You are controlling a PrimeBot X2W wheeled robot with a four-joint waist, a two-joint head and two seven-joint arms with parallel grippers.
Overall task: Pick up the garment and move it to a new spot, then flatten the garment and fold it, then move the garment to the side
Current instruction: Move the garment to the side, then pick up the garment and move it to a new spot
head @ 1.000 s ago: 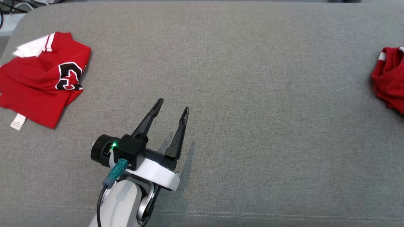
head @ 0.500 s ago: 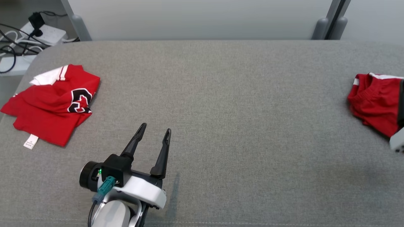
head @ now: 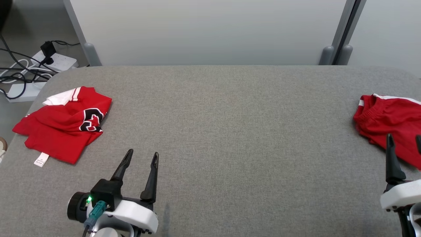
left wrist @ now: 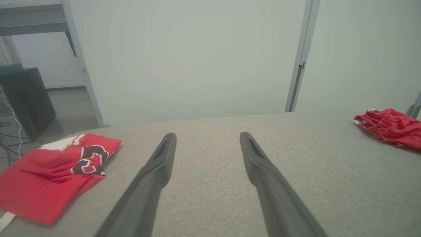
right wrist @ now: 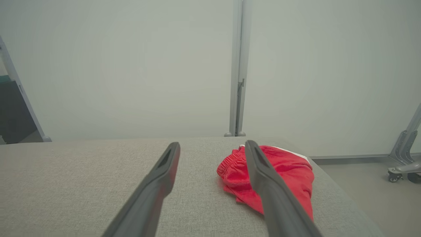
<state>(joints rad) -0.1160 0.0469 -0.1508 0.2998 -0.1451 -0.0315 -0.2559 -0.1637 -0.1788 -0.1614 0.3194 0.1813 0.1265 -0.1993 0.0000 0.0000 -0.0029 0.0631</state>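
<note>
Red shorts [head: 384,118] just beyond the right pincer [head: 404,136], wide and empty.
Folded red jersey [head: 59,131] left of the left pincer [head: 143,152], likewise wide; white tag [head: 41,159] illegible.

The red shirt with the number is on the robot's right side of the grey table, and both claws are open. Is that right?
Not quite. The head view shows the red shirt with the number on the robot's left side of the grey table. The left gripper and right gripper are indeed open.
</note>
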